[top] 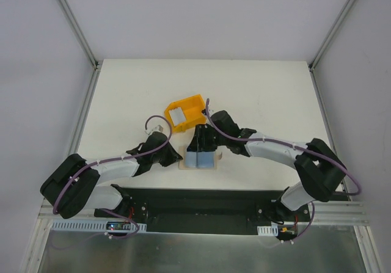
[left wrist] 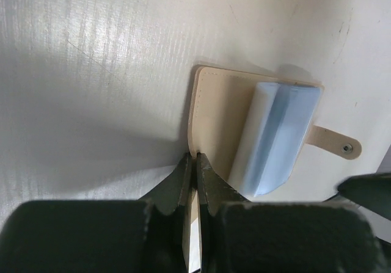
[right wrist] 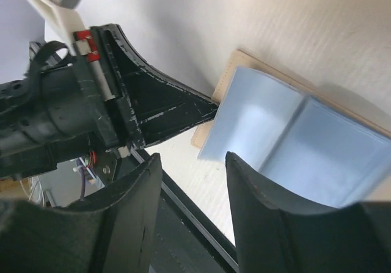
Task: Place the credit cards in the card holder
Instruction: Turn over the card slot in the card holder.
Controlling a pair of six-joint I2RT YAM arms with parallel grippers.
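Observation:
The beige card holder [left wrist: 217, 111] lies open on the table near the front edge, its snap tab [left wrist: 342, 146] sticking out to the side. Pale blue card sleeves [left wrist: 278, 135] rest on it, two panels side by side, one edge raised. My left gripper [left wrist: 195, 158] is shut on the holder's edge. In the top view the left gripper [top: 176, 156] is at the holder's left side. My right gripper [top: 202, 141] is open just above the sleeves [top: 200, 159]. In the right wrist view the open fingers [right wrist: 192, 158] straddle the near corner of the sleeves [right wrist: 293, 135], without gripping them.
A yellow plastic bin [top: 194, 105] stands just behind the holder, with a silvery flat item [top: 176, 114] inside. The black base rail [top: 201, 203] runs along the table's front edge. White walls enclose the table on the left, the right and the back.

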